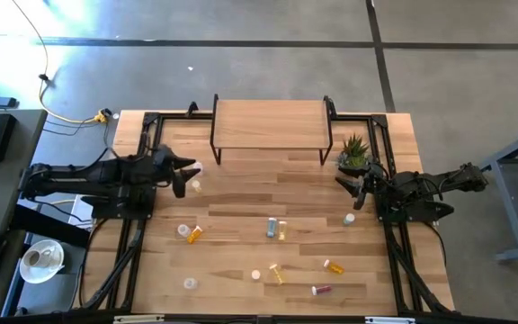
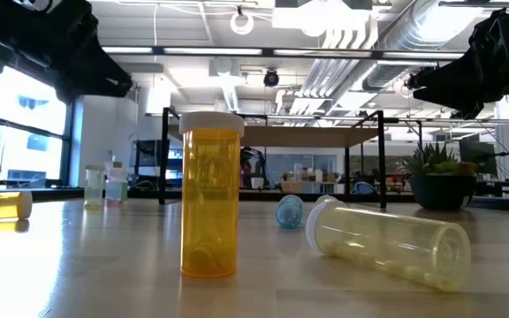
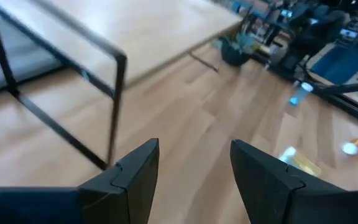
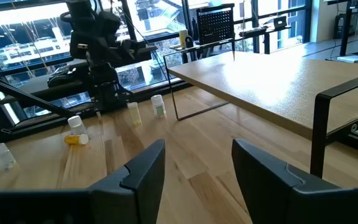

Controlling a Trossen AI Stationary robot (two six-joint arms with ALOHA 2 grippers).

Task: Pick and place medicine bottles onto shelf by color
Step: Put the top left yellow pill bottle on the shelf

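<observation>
The shelf [image 1: 268,121], a light wood top on thin black legs, stands at the table's far middle. Several small medicine bottles are scattered on the table: two upright ones [image 1: 196,186] by my left gripper, an orange one [image 1: 192,233], a blue-grey and a yellow one [image 1: 277,229] side by side, a clear one [image 1: 349,219], and yellow, orange and red ones [image 1: 320,290] near the front. My left gripper [image 1: 187,174] [image 3: 194,146] is open and empty, left of the shelf. My right gripper [image 1: 349,184] [image 4: 197,146] is open and empty, right of the shelf's near corner.
A small green potted plant [image 1: 355,153] stands by the shelf's right legs, just beyond my right gripper. In the low view an orange bottle [image 2: 210,194] stands upright and a pale yellow one [image 2: 387,240] lies on its side. Black frame rails run along both table sides.
</observation>
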